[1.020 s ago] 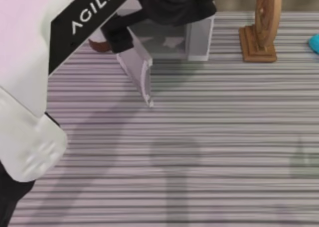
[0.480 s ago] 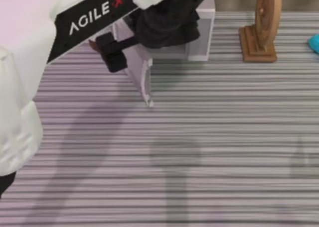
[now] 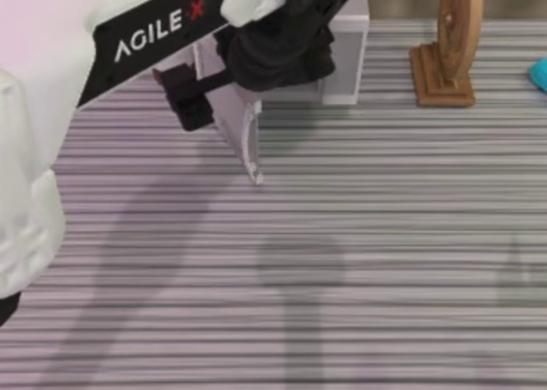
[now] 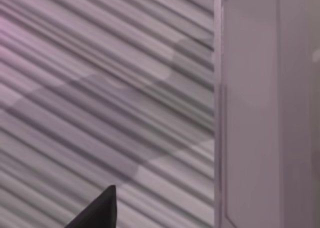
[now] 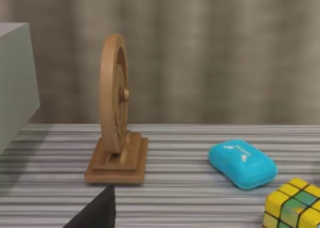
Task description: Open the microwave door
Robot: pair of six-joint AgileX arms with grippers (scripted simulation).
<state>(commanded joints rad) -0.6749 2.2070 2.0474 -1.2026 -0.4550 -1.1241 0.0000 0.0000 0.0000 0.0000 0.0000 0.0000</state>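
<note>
You are looking down on a table (image 3: 385, 262) covered in fine horizontal stripes of grey, white and mauve, with soft shadows of the arm falling across its left and middle parts. Along the far edge a blurred, brownish vertically folded backdrop (image 5: 210, 53) closes off the room like a curtain.

The microwave (image 3: 346, 52) stands at the far edge, a little left of centre, mostly hidden under your left arm. Its door (image 3: 244, 133) is swung out toward you at an angle, its free edge with the white handle bar ending over the stripes. In the left wrist view the door's pale panel (image 4: 260, 113) fills one side, with striped table beside it.

Your left gripper (image 3: 184, 99) is just to the left of the open door, near its hinge end, black against the stripes. You cannot tell from these views whether its jaws are apart or together; only one dark fingertip (image 4: 97, 213) shows at the wrist.

Your right arm is out of the top view; its wrist camera faces a wooden wheel on a stand (image 5: 117, 113), a turquoise soap-shaped object (image 5: 242, 163) and a colour cube (image 5: 295, 203), all on the right part of the table. Whether its jaws are apart cannot be told.
</note>
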